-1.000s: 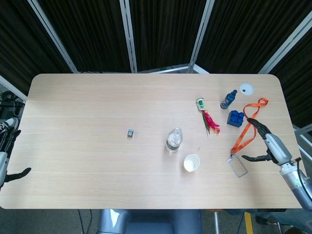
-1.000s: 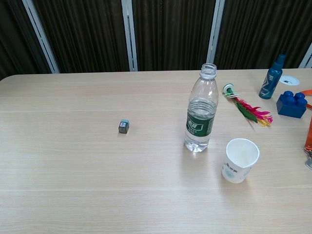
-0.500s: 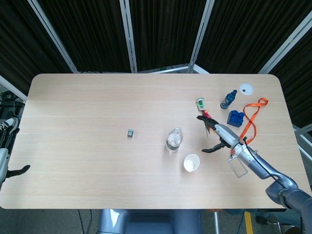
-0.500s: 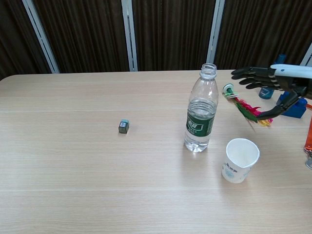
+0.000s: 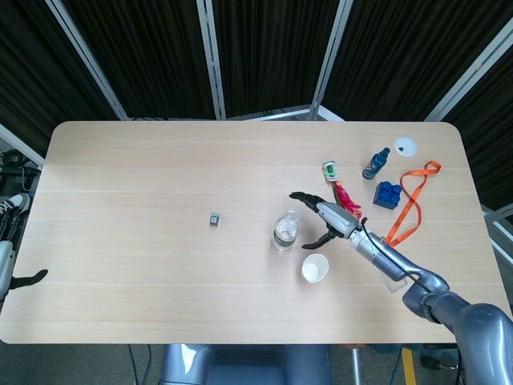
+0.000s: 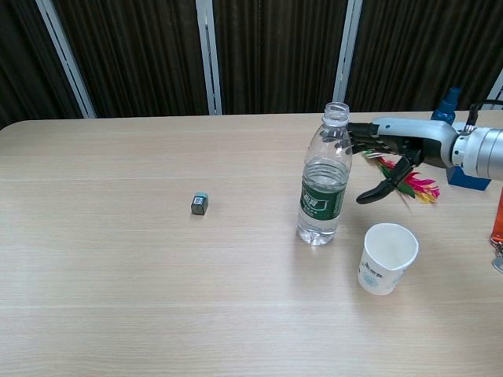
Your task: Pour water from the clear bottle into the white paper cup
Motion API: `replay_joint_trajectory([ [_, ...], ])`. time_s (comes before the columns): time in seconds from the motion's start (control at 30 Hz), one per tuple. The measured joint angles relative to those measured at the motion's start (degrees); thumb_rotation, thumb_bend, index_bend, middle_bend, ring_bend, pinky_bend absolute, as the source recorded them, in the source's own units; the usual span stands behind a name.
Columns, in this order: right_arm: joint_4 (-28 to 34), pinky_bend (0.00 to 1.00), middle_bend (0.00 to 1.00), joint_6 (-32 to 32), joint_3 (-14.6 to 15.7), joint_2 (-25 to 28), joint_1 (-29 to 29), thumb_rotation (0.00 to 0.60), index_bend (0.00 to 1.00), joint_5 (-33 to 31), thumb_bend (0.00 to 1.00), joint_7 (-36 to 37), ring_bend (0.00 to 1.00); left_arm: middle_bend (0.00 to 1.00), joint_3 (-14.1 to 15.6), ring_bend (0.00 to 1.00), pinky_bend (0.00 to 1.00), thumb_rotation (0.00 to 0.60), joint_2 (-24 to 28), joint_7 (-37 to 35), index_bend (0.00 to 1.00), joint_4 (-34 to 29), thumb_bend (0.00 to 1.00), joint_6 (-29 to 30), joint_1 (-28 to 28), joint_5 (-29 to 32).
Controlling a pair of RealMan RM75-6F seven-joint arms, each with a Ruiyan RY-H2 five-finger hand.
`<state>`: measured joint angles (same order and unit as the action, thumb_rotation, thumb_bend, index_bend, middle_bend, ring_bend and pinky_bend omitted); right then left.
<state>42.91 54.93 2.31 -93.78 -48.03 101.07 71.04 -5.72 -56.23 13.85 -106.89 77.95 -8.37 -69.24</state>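
Observation:
The clear bottle (image 5: 284, 231) (image 6: 324, 179) stands upright and uncapped near the table's middle, with a green label and water to about half its height. Beside it, toward the front right, the white paper cup (image 5: 315, 269) (image 6: 387, 258) stands upright. My right hand (image 5: 323, 218) (image 6: 385, 149) hovers just right of the bottle's upper part, fingers spread and thumb apart, holding nothing and not touching it. My left hand (image 5: 11, 269) shows only partly at the far left edge of the head view, off the table; its state is unclear.
A small grey-green block (image 5: 215, 218) (image 6: 200, 204) lies left of the bottle. Right of my hand lie a feathered shuttlecock (image 5: 343, 199), a blue bottle (image 5: 375, 163), blue bricks (image 5: 387, 195), an orange lanyard (image 5: 411, 204) and a white lid (image 5: 405, 146).
My right hand has swept left from the table's right side, over the shuttlecock, to just beside the bottle. Bottle and cup have not moved.

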Motion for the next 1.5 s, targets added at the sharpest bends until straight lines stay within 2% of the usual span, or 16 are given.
replay_joint_trajectory([
  [0.43, -2.20, 0.06, 0.01, -1.93, 0.74, -3.95, -2.80, 0.600, 0.00, -2.52, 0.00, 2.59, 0.00, 0.00, -0.15, 0.00, 0.00, 0.600, -0.69, 1.24, 0.00, 0.42, 0.00, -0.08, -0.60, 1.49],
  [0.6, -3.16, 0.10, 0.09, -1.15, 1.03, -5.10, -2.73, 0.600, 0.00, -3.11, 0.00, 3.26, 0.01, 0.00, -0.20, 0.00, 0.00, 0.600, -0.76, 1.37, 0.00, 0.63, 0.00, -0.66, -0.95, 2.13],
  [0.77, -2.99, 0.13, 0.15, -1.10, 1.04, -5.85, -3.08, 0.600, 0.04, -3.66, 0.00, 4.19, 0.07, 0.00, -0.27, 0.00, 0.00, 0.600, -0.87, 1.55, 0.00, 0.78, 0.00, -0.80, -1.16, 2.67],
  [1.1, -3.65, 0.23, 0.29, -1.67, -0.38, -8.38, -2.96, 0.600, 0.15, -6.64, 0.00, 0.29, 0.21, 0.00, -0.22, 0.00, 0.00, 0.600, -0.92, 1.50, 0.00, 0.93, 0.00, -0.98, -1.40, 3.08],
  [1.3, -3.24, 0.25, 0.36, -1.59, -0.81, -8.81, -3.00, 0.600, 0.24, -7.35, 0.00, -0.62, 0.28, 0.00, -0.11, 0.00, 0.00, 0.600, -0.99, 1.67, 0.00, 0.94, 0.00, -1.19, -1.57, 3.30],
  [1.5, -2.92, 0.27, 0.40, -1.91, -1.04, -9.25, -3.02, 0.600, 0.28, -8.00, 0.00, -1.77, 0.32, 0.00, 0.08, 0.00, 0.00, 0.600, -0.95, 1.98, 0.00, 0.67, 0.00, -1.44, -1.71, 3.57],
])
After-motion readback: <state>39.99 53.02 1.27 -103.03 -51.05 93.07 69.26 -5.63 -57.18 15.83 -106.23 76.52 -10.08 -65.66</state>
